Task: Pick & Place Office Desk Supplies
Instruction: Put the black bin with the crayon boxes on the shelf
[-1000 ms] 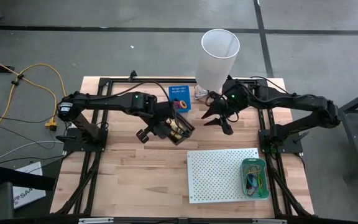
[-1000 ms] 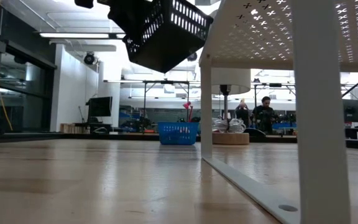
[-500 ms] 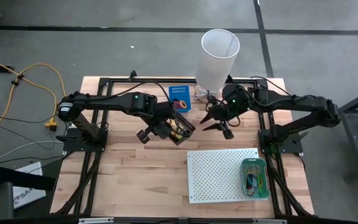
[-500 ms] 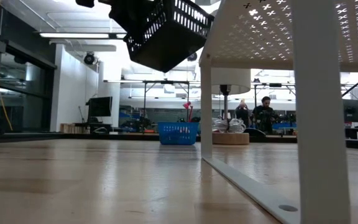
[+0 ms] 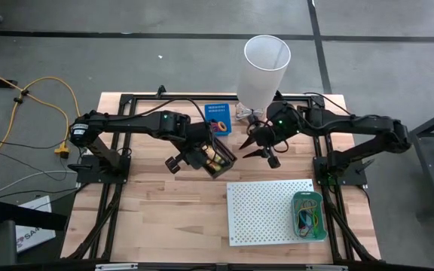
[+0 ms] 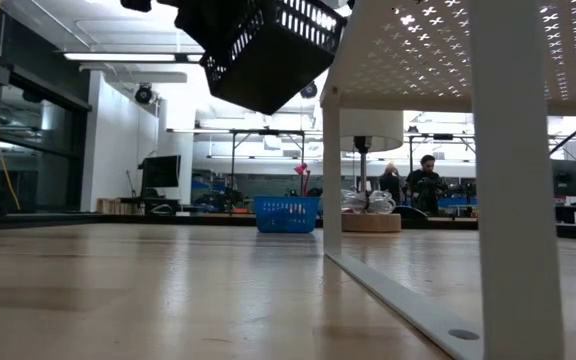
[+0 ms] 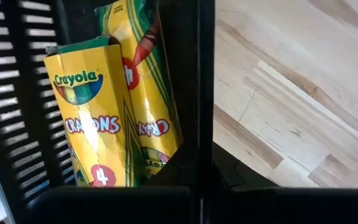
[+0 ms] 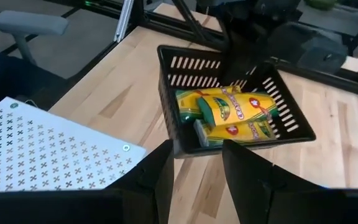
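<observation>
**Operator:** Report the left end effector.

**Manual:** You will find the left gripper (image 5: 197, 156) above the middle of the bench (image 5: 164, 218), nearer the far edge. Its fingers are clamped tight on the wall of a black slotted basket (image 5: 218, 156), which it holds tilted in the air. In the low view the basket (image 6: 265, 50) hangs clear of the bench top.

**Operator:** Where are the supplies?

**Manual:** Look inside the black basket. The left wrist view shows two yellow crayon packs (image 7: 95, 112) lying against each other in it; the right wrist view shows yellow packs (image 8: 235, 112) piled at the basket's low end. You cannot count them with certainty. More loose items, thin coloured loops (image 5: 308, 218), sit in a green tray (image 5: 308, 198) on the white perforated board (image 5: 266, 211) at the near right corner of the bench.

**Operator:** And the right end effector?

**Manual:** The right gripper (image 5: 260, 144) hovers just right of the black basket, near the far edge of the bench. Its fingers (image 8: 253, 171) stand apart with nothing between them and point toward the basket, without touching it.

**Operator:** Anything else on the bench?

**Manual:** Note a small blue basket (image 5: 218, 117) at the far edge, and a table lamp with a tall white shade (image 5: 264, 71) beside it.
</observation>
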`<act>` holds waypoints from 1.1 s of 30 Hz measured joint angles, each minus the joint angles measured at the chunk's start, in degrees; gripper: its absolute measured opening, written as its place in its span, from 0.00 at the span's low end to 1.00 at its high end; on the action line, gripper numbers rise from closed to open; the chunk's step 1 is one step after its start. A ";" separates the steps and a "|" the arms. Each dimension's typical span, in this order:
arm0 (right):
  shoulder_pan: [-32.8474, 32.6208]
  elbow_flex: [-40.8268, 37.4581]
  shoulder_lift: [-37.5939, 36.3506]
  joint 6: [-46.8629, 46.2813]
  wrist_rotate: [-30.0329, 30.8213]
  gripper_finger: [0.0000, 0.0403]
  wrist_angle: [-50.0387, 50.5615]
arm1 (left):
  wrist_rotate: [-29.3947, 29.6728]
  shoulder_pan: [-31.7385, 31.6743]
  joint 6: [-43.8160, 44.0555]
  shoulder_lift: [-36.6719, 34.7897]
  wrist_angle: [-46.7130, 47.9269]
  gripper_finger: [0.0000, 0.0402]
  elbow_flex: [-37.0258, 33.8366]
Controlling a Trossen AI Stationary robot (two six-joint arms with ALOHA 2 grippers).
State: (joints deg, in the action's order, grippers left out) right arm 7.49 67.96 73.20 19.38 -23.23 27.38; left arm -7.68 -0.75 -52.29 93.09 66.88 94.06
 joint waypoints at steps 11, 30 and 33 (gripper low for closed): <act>-1.00 0.01 2.33 1.83 -2.36 0.31 -2.81 | 0.03 -1.56 0.05 0.00 -1.07 0.00 -0.02; -2.25 0.00 4.21 2.55 -2.19 0.31 -6.00 | -0.01 -1.66 -0.85 0.01 -3.72 0.00 -0.06; -2.25 0.04 4.27 2.77 -2.68 0.31 -7.15 | -0.01 -1.66 -0.85 0.01 -3.73 0.00 -0.07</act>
State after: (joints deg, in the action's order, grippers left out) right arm 5.23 68.01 77.47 22.15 -25.91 20.23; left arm -7.68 -2.42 -53.15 93.10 63.15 94.00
